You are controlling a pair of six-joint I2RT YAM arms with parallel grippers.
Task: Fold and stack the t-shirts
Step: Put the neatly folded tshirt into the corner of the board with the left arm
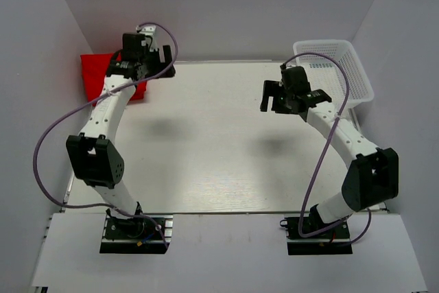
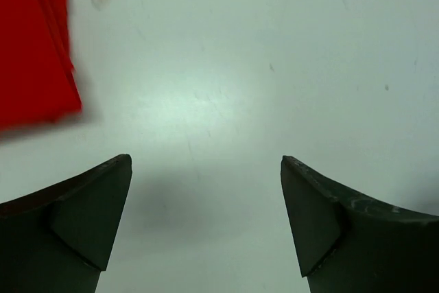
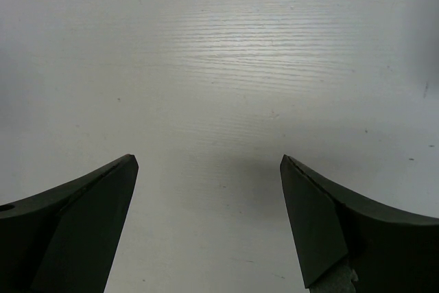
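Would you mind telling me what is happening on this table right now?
Two robot arms are folding and stacking red t-shirts. The shirts lie piled at the far left corner of the table, and the left gripper hangs open just beside them, holding nothing. The right gripper is open and empty too, over bare table near the white mesh basket.

We see the t-shirts (image 1: 96,75) (image 2: 33,53) on the counter (image 1: 219,159) just left of our left tool (image 1: 159,68) (image 2: 206,217); the mesh basket (image 1: 351,77) sits right of and behind our right tool (image 1: 271,98) (image 3: 209,217).
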